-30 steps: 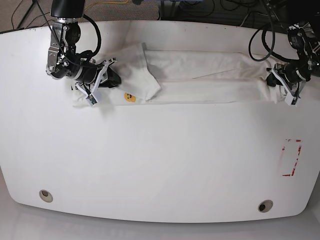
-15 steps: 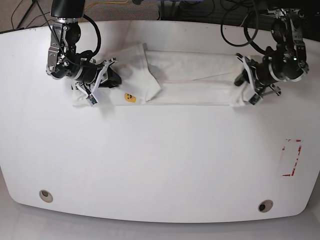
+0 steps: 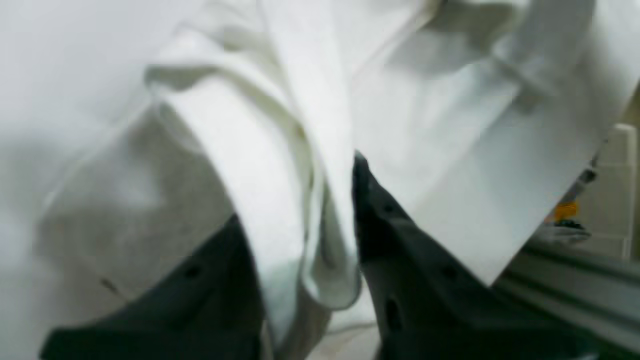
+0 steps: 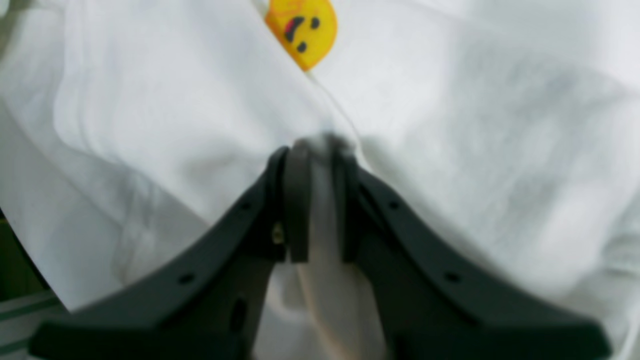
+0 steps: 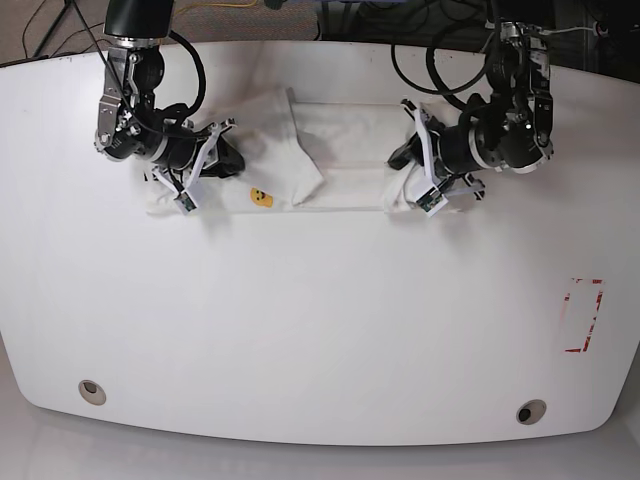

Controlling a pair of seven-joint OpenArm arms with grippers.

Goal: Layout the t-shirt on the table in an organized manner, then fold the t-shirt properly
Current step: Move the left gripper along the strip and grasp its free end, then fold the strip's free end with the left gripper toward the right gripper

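The white t-shirt (image 5: 340,150) lies as a long folded strip across the far part of the table (image 5: 320,320), its small yellow smiley (image 5: 260,196) facing up. My right gripper (image 5: 222,158), on the base view's left, is shut on a pinch of cloth near the smiley (image 4: 301,30); the wrist view shows its jaws (image 4: 317,150) closed on white fabric. My left gripper (image 5: 408,172) holds the strip's other end, lifted and doubled back over the shirt. In its wrist view, a thick fold of t-shirt (image 3: 280,165) sits between the dark fingers (image 3: 380,220).
Two round grommet holes (image 5: 91,390) (image 5: 530,411) sit near the table's front edge. A red-and-white tape mark (image 5: 583,315) lies at the right. Cables hang behind the table's far edge.
My left gripper has swept leftward across the table carrying the shirt's end, so the strip is much shorter. The right arm and its grip have stayed put.
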